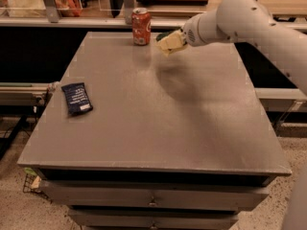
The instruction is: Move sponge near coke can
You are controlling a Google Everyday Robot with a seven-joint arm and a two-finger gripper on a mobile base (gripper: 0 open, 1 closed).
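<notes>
The coke can [141, 26] stands upright at the back edge of the grey table [153, 128], red-orange with a silver top. My gripper [176, 39] is shut on the sponge [169, 42], pale yellow foam with a dark green top. It holds the sponge tilted in the air a little above the table, just right of the can and apart from it. The white arm reaches in from the upper right.
A dark blue flat packet [76, 98] lies near the table's left edge. Behind the table runs a shelf [96, 20] with bags and frames. Drawers [153, 200] sit under the tabletop.
</notes>
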